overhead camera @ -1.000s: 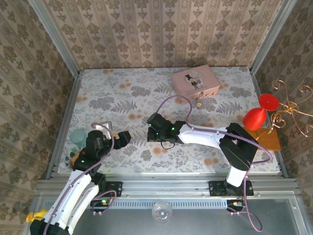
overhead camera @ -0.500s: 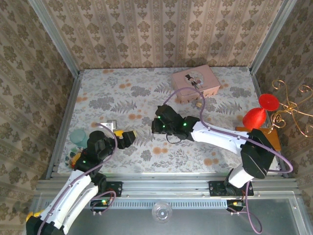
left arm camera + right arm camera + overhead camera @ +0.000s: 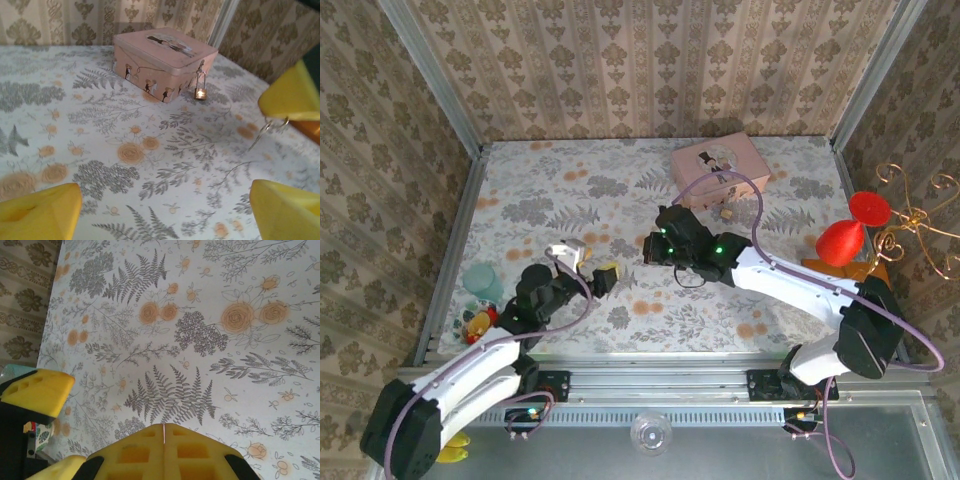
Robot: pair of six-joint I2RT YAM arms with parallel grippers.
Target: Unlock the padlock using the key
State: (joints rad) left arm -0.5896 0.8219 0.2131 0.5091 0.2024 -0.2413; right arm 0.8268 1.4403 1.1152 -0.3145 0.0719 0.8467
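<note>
The padlock (image 3: 200, 93) hangs from the front clasp of the pink tin (image 3: 160, 55), its shackle apparently closed. Well short of the tin, the right hand (image 3: 163, 432) is pressed closed, seemingly pinching the key (image 3: 260, 136). The left hand (image 3: 162, 212) gapes open over the desk (image 3: 100, 150). Reaching the lock, inserting the key and turning it all remain.

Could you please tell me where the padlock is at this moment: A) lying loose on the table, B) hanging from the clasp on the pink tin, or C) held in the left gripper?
B: in the left wrist view the padlock hangs by its shackle from the clasp on the front of the pink tin.
</note>
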